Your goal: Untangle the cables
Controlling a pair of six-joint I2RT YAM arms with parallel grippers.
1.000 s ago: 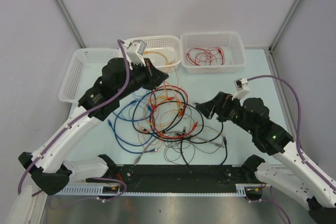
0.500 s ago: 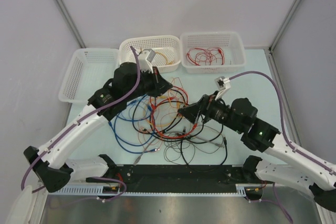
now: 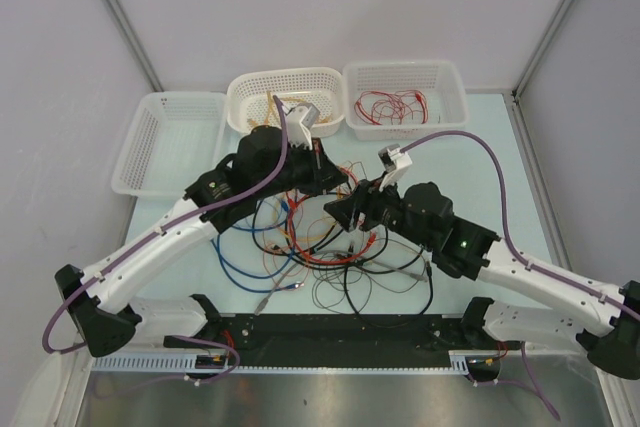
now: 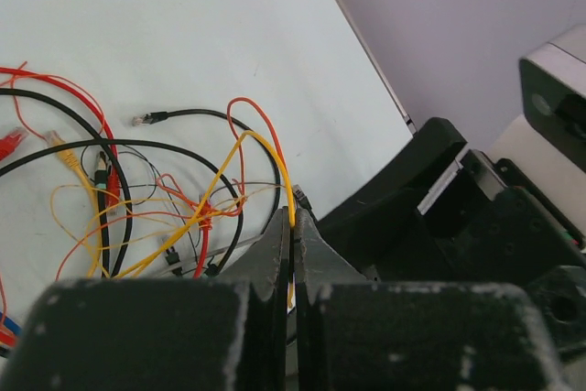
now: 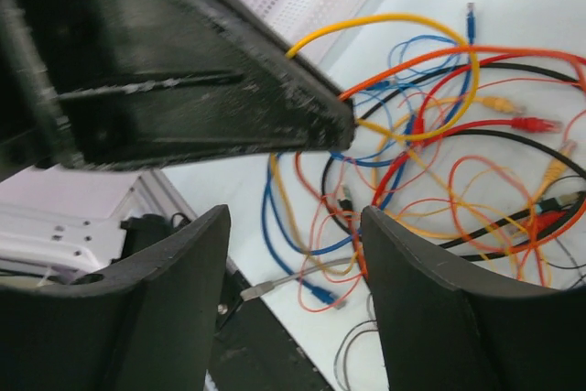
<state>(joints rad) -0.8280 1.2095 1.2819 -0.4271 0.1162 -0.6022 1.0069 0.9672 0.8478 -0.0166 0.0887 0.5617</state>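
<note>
We had the left gripper [image 4: 293, 223] clenched on the yellow cable [image 4: 249, 134]; the right gripper [image 5: 291, 226] — jaws apart, empty — hovered just beside it, the strand arcing from the left tip down into the cables [image 3: 300, 242] heaped ahead.

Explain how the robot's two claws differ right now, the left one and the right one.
The left gripper is shut, while the right gripper has its jaws apart. The left gripper pinches a yellow cable at its fingertips; the right gripper grips nothing. Both are black and two-fingered, and they hover close together over the tangle of cables.
</note>
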